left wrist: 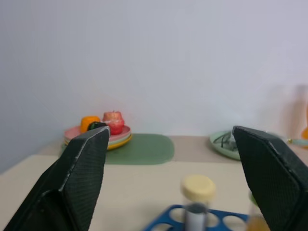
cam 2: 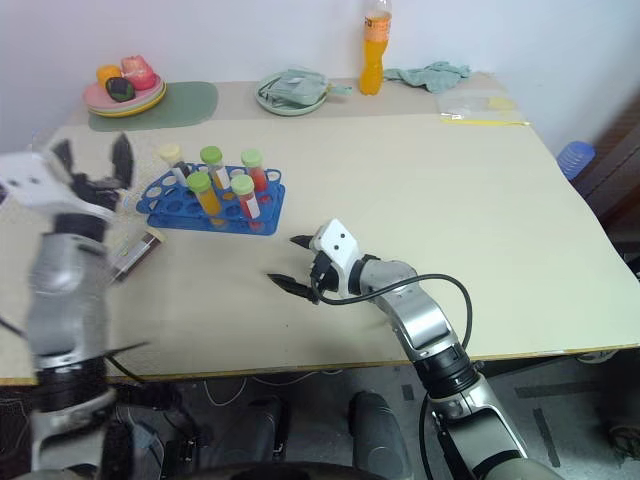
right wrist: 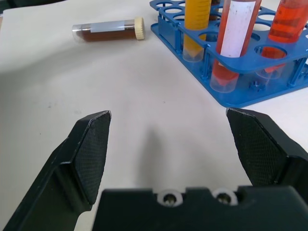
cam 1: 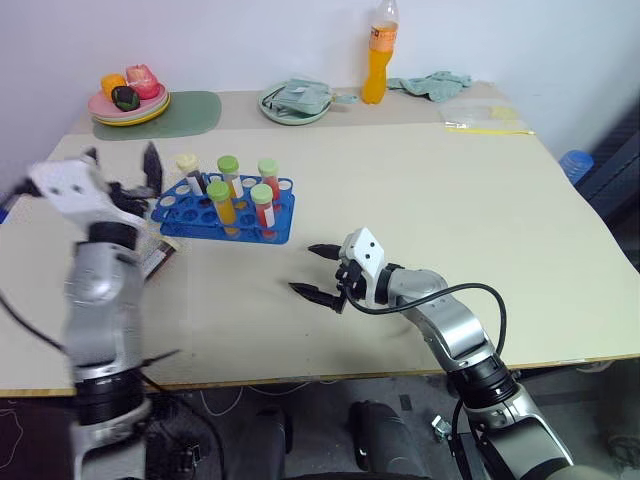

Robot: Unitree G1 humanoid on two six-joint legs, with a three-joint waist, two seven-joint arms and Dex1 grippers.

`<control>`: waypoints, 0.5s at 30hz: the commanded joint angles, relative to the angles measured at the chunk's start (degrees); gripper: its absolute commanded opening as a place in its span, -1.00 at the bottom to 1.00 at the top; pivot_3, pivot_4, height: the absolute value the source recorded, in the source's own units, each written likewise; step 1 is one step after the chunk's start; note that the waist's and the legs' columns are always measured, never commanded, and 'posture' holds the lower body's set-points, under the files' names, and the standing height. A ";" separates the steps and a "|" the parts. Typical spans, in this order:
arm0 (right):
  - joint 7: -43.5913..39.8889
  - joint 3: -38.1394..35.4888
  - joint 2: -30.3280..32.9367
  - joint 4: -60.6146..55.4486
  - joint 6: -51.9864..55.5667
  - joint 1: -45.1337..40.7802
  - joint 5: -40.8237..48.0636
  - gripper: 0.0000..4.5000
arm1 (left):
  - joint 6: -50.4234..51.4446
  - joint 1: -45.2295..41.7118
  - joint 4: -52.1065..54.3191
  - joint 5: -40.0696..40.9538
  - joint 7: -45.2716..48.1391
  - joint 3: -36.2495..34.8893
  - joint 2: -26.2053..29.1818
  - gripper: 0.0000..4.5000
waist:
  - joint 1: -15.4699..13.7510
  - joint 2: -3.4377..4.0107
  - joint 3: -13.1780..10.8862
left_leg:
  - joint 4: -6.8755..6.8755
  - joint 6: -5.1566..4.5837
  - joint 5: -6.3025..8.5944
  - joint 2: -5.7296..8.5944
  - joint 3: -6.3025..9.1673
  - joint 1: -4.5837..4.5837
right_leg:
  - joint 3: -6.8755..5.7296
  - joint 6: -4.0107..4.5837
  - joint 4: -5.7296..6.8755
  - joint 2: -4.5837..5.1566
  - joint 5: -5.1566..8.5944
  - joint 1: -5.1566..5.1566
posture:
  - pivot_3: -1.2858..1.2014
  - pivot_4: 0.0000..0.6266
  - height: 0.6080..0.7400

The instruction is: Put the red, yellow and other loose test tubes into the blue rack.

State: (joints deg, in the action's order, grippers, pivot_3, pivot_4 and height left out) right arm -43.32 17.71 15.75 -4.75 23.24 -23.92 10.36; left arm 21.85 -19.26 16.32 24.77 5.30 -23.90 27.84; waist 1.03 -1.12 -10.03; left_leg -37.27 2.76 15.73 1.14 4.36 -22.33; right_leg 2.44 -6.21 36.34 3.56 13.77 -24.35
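A wide, pale beige counter (cam 1: pixel 420 210) stands against a plain, bare white wall (cam 1: pixel 250 40), lit evenly and softly with only faint shadows. Along its far edge sit a green mat (cam 1: pixel 185 112), a stack of plates with fruit (cam 1: pixel 128 100), a pale green dish (cam 1: pixel 295 103), an orange drink bottle (cam 1: pixel 377 55) and a crumpled greenish cloth (cam 1: pixel 432 84). Below the near edge lies a dark grey floor (cam 1: pixel 300 400) with loose cables, and a blue object (cam 1: pixel 575 163) shows past the counter's right side.
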 commanded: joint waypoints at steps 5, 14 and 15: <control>-0.97 0.05 -1.45 -0.55 -1.68 -1.48 0.52 0.89 | 36.85 -1.47 -3.68 11.93 13.18 0.16 25.06 0.94 | 0.30 0.00 -0.05 | 0.03 -0.01 0.00 0.00 0.00 0.03 | 0.00 0.00 0.00 -0.03 0.02 0.01 | 0.03 -0.52 1.00; -1.52 0.26 -2.17 0.84 -2.43 -2.29 0.25 0.89 | 50.15 -19.69 -22.87 3.29 39.72 35.31 43.91 0.94 | 1.36 0.04 -0.12 | 0.13 0.00 0.00 -0.03 0.00 0.03 | -0.06 0.01 0.01 -0.09 0.06 0.01 | 0.03 -0.52 1.00; -1.53 0.32 -2.28 0.97 -2.52 -2.41 0.22 0.89 | 49.94 -22.10 -24.61 1.70 41.77 38.44 43.59 0.94 | 1.45 0.04 -0.12 | 0.14 0.00 0.00 -0.03 -0.02 0.02 | -0.03 0.01 -0.01 -0.09 0.06 -0.01 | 0.03 -0.52 1.00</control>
State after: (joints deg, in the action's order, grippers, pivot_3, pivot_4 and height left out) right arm -44.55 17.98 13.97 -2.85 22.02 -25.50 10.27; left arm 72.23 -37.89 -5.34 30.62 42.80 8.96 71.09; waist 2.48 -1.08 -10.15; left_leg -37.13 2.76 15.73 1.11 4.33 -22.32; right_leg 2.41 -6.20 36.33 3.46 13.82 -24.36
